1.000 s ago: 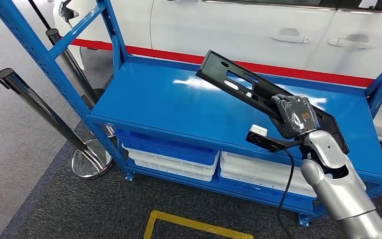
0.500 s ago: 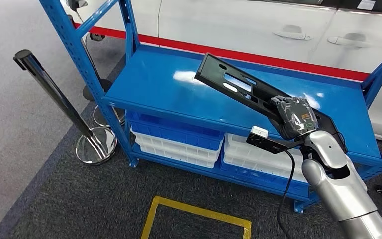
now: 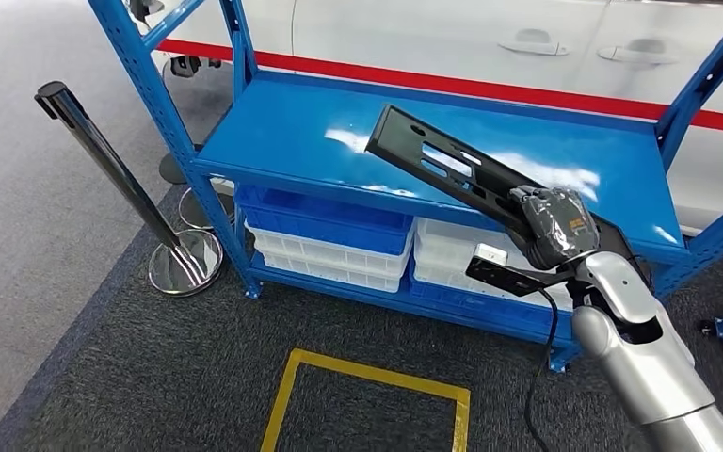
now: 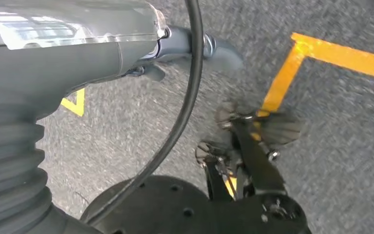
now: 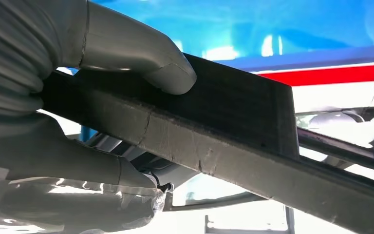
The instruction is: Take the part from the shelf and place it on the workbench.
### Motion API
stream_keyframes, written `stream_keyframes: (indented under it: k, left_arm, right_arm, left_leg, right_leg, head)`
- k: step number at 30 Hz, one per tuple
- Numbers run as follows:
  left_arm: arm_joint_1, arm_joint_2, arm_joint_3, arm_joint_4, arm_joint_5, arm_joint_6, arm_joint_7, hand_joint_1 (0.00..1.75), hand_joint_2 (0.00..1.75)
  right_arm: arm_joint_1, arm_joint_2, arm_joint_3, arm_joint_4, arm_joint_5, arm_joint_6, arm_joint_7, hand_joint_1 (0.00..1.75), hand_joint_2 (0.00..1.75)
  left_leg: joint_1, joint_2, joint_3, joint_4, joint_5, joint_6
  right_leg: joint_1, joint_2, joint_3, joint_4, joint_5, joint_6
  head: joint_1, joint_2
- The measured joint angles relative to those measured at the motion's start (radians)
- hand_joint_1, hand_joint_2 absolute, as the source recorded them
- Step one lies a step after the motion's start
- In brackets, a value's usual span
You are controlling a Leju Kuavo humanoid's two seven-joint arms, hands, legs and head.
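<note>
Fingers point(image 5: 141, 58) of the right hand point(image 3: 554, 224) are clamped round one end of the part point(image 3: 452, 169), a long black bracket with slots cut through it. In the right wrist view the grey thumb presses on the part's flat face and the rest of the hand wraps beneath it. The part is lifted clear of the shelf point(image 3: 320, 151), slanting up and away from the hand, its free end hanging over the blue top deck without touching it. A black cable point(image 3: 541, 358) trails down beside the silver right arm.

The left hand point(image 4: 78, 53) hangs low over grey carpet point(image 4: 341, 122) crossed by yellow tape point(image 4: 282, 78); whether its fingers are spread or curled I cannot tell, since only its cover and a bit of grey digit show.

Under the shelf's top deck sit blue and white bins point(image 3: 329, 245). A white car point(image 3: 433, 38) with a red stripe stands behind the shelf, and a chrome post point(image 3: 113, 169) leans at its left.
</note>
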Motion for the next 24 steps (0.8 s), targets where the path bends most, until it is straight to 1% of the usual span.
stream_keyframes:
  k: [1, 2, 3, 4, 5, 6, 7, 8, 9, 10, 11, 12, 13, 14, 15, 16, 17, 18, 19, 20, 21, 22, 23, 24]
  left_arm:
    - [-0.001, 0.000, -0.002, 0.000, 0.002, -0.001, -0.001, 0.00, 1.75]
    - [-0.002, 0.000, -0.004, 0.000, 0.004, -0.001, -0.001, 0.00, 1.75]
    - [-0.003, 0.001, -0.006, 0.001, 0.005, -0.002, -0.001, 0.00, 1.75]
    - [-0.004, 0.001, -0.007, 0.001, 0.007, -0.002, 0.000, 0.00, 1.75]
    - [-0.005, 0.001, -0.007, 0.001, 0.008, -0.003, 0.000, 0.00, 1.75]
    - [-0.006, 0.002, -0.008, 0.001, 0.010, -0.004, 0.000, 0.00, 1.75]
    - [-0.007, 0.002, -0.008, 0.001, 0.011, -0.005, 0.000, 0.00, 1.75]
    - [-0.008, 0.003, -0.008, 0.001, 0.012, -0.007, 0.000, 0.00, 1.75]
    - [-0.009, 0.004, -0.008, 0.001, 0.013, -0.008, 0.000, 0.00, 1.75]
    - [-0.008, 0.004, -0.009, 0.002, 0.014, -0.009, 0.000, 0.00, 1.75]
    - [-0.008, 0.004, -0.009, 0.002, 0.016, -0.010, 0.000, 0.00, 1.75]
    - [-0.008, 0.005, -0.009, 0.002, 0.018, -0.011, 0.001, 0.00, 1.75]
    - [-0.008, 0.005, -0.010, 0.002, 0.021, -0.011, 0.002, 0.00, 1.75]
    - [-0.008, 0.005, -0.010, 0.002, 0.023, -0.012, 0.002, 0.00, 1.75]
    - [-0.008, 0.005, -0.010, 0.002, 0.025, -0.012, 0.003, 0.00, 1.75]
    - [-0.008, 0.005, -0.011, 0.002, 0.026, -0.013, 0.004, 0.00, 1.75]
    - [-0.008, 0.005, -0.012, 0.002, 0.028, -0.013, 0.004, 0.00, 1.75]
    - [-0.008, 0.005, -0.014, 0.002, 0.030, -0.013, 0.004, 0.00, 1.75]
    - [-0.008, 0.005, -0.015, 0.002, 0.031, -0.013, 0.004, 0.00, 1.75]
    - [-0.008, 0.005, -0.017, 0.002, 0.033, -0.014, 0.004, 0.00, 1.75]
    - [-0.008, 0.005, -0.018, 0.002, 0.034, -0.015, 0.002, 0.00, 1.75]
    - [-0.009, 0.004, -0.018, 0.002, 0.035, -0.016, 0.000, 0.00, 1.75]
    - [-0.009, 0.004, -0.018, 0.002, 0.037, -0.019, -0.003, 0.00, 1.75]
    - [-0.009, 0.003, -0.019, 0.002, 0.040, -0.022, -0.007, 0.00, 1.75]
  right_arm:
    - [-0.002, 0.000, 0.001, 0.000, 0.002, 0.005, 0.003, 1.71, 1.75]
    - [-0.003, 0.001, 0.002, 0.000, 0.004, 0.011, 0.007, 1.71, 1.75]
    - [-0.004, 0.001, 0.004, 0.000, 0.006, 0.016, 0.011, 1.71, 1.75]
    - [-0.005, 0.001, 0.005, 0.000, 0.008, 0.019, 0.014, 1.71, 1.75]
    - [-0.005, 0.001, 0.006, -0.001, 0.009, 0.019, 0.015, 1.71, 1.75]
    - [-0.004, 0.001, 0.006, -0.002, 0.009, 0.018, 0.015, 1.71, 1.75]
    - [-0.005, 0.001, 0.006, -0.004, 0.009, 0.017, 0.014, 1.71, 1.75]
    - [-0.006, 0.001, 0.005, -0.006, 0.008, 0.016, 0.013, 1.71, 1.75]
    - [-0.008, 0.001, 0.005, -0.007, 0.007, 0.016, 0.012, 1.71, 1.75]
    - [-0.009, 0.001, 0.006, -0.008, 0.007, 0.016, 0.012, 1.71, 1.75]
    - [-0.009, 0.001, 0.006, -0.008, 0.006, 0.016, 0.012, 1.71, 1.75]
    - [-0.010, 0.001, 0.006, -0.008, 0.005, 0.016, 0.012, 1.71, 1.75]
    - [-0.010, 0.001, 0.006, -0.008, 0.005, 0.018, 0.012, 1.71, 1.75]
    - [-0.011, 0.001, 0.006, -0.008, 0.003, 0.019, 0.012, 1.71, 1.75]
    - [-0.011, 0.001, 0.006, -0.007, 0.002, 0.020, 0.012, 1.71, 1.75]
    - [-0.011, 0.001, 0.006, -0.006, 0.000, 0.021, 0.012, 1.71, 1.75]
    - [-0.010, 0.001, 0.007, -0.004, -0.001, 0.020, 0.011, 1.71, 1.75]
    - [-0.010, 0.001, 0.008, -0.002, -0.001, 0.021, 0.011, 1.71, 1.75]
    - [-0.011, 0.001, 0.009, -0.001, -0.001, 0.023, 0.011, 1.71, 1.75]
    - [-0.013, 0.001, 0.011, 0.000, -0.001, 0.025, 0.012, 1.71, 1.75]
    - [-0.017, 0.001, 0.013, 0.000, 0.000, 0.028, 0.013, 1.71, 1.75]
    - [-0.022, 0.001, 0.015, -0.001, 0.001, 0.030, 0.014, 1.71, 1.75]
    - [-0.026, 0.002, 0.016, -0.001, 0.001, 0.031, 0.015, 1.71, 1.75]
    - [-0.030, 0.002, 0.017, -0.002, 0.001, 0.031, 0.016, 1.71, 1.75]
  left_leg:
    - [0.004, 0.000, -0.012, 0.064, -0.039, -0.005]
    - [0.007, 0.000, -0.015, 0.114, -0.054, -0.009]
    - [0.010, 0.000, -0.004, 0.136, -0.044, -0.012]
    - [0.012, 0.000, 0.024, 0.125, -0.020, -0.014]
    - [0.014, 0.000, 0.068, 0.080, 0.005, -0.013]
    - [0.014, -0.001, 0.127, 0.010, 0.013, -0.011]
    - [0.013, -0.003, 0.182, -0.065, 0.007, -0.006]
    - [0.010, -0.005, 0.219, -0.121, -0.003, -0.001]
    - [0.006, -0.007, 0.238, -0.156, -0.013, 0.005]
    - [0.003, -0.007, 0.237, -0.169, -0.009, 0.012]
    - [0.004, -0.006, 0.230, -0.171, 0.003, 0.020]
    - [0.004, -0.004, 0.224, -0.176, 0.014, 0.029]
    - [0.005, -0.002, 0.214, -0.180, 0.028, 0.040]
    - [0.006, 0.001, 0.203, -0.182, 0.042, 0.048]
    - [0.003, 0.003, 0.189, -0.182, 0.054, 0.054]
    - [0.001, 0.003, 0.172, -0.181, 0.066, 0.058]
    - [-0.002, 0.004, 0.155, -0.180, 0.078, 0.059]
    - [-0.004, 0.004, 0.137, -0.177, 0.090, 0.059]
    - [-0.006, 0.004, 0.120, -0.174, 0.100, 0.058]
    - [-0.007, 0.004, 0.103, -0.169, 0.110, 0.056]
    - [-0.008, 0.004, 0.089, -0.163, 0.118, 0.054]
    - [-0.009, 0.004, 0.076, -0.156, 0.123, 0.051]
    - [-0.011, 0.004, 0.067, -0.151, 0.130, 0.046]
    - [-0.011, 0.004, 0.063, -0.149, 0.135, 0.040]
  right_leg:
    - [0.000, 0.000, -0.016, 0.001, 0.013, 0.000]
    - [-0.001, 0.000, -0.033, 0.003, 0.025, 0.001]
    - [-0.002, 0.001, -0.050, 0.005, 0.036, 0.004]
    - [-0.003, 0.001, -0.067, 0.007, 0.047, 0.007]
    - [-0.004, 0.001, -0.081, 0.009, 0.058, 0.012]
    - [-0.004, 0.001, -0.093, 0.011, 0.067, 0.017]
    - [-0.004, 0.000, -0.101, 0.013, 0.076, 0.023]
    - [-0.005, -0.001, -0.105, 0.012, 0.086, 0.030]
    - [-0.005, -0.002, -0.107, 0.009, 0.096, 0.037]
    - [-0.006, -0.003, -0.107, 0.004, 0.107, 0.044]
    - [-0.007, -0.004, -0.108, 0.000, 0.112, 0.051]
    - [-0.008, -0.003, -0.114, 0.005, 0.102, 0.056]
    - [-0.009, -0.002, -0.124, 0.025, 0.072, 0.059]
    - [-0.010, -0.002, -0.139, 0.066, 0.024, 0.060]
    - [-0.009, -0.001, -0.156, 0.123, -0.030, 0.061]
    - [-0.008, 0.000, -0.171, 0.190, -0.073, 0.063]
    - [-0.008, 0.001, -0.180, 0.247, -0.094, 0.064]
    - [-0.007, 0.002, -0.176, 0.279, -0.091, 0.065]
    - [-0.006, 0.002, -0.156, 0.280, -0.070, 0.064]
    - [-0.004, 0.002, -0.118, 0.246, -0.043, 0.061]
    - [-0.002, 0.002, -0.066, 0.187, -0.028, 0.056]
    - [0.002, 0.002, -0.012, 0.115, -0.031, 0.050]
    - [0.005, 0.001, 0.028, 0.057, -0.042, 0.045]
    - [0.009, 0.000, 0.051, 0.018, -0.055, 0.039]
  head:
    - [0.000, 0.000]
    - [0.000, 0.000]
    - [0.000, 0.000]
    - [0.000, 0.000]
    - [0.000, 0.000]
    - [0.000, 0.000]
    - [0.000, 0.000]
    - [0.000, 0.000]
    - [0.000, 0.000]
    - [0.000, 0.000]
    - [0.000, 0.000]
    - [0.000, 0.000]
    - [0.000, 0.000]
    - [0.000, 0.000]
    - [0.000, 0.000]
    - [0.000, 0.000]
    - [0.000, 0.000]
    - [0.000, 0.000]
    - [0.000, 0.000]
    - [0.000, 0.000]
    - [0.000, 0.000]
    - [0.000, 0.000]
    - [0.000, 0.000]
    - [0.000, 0.000]
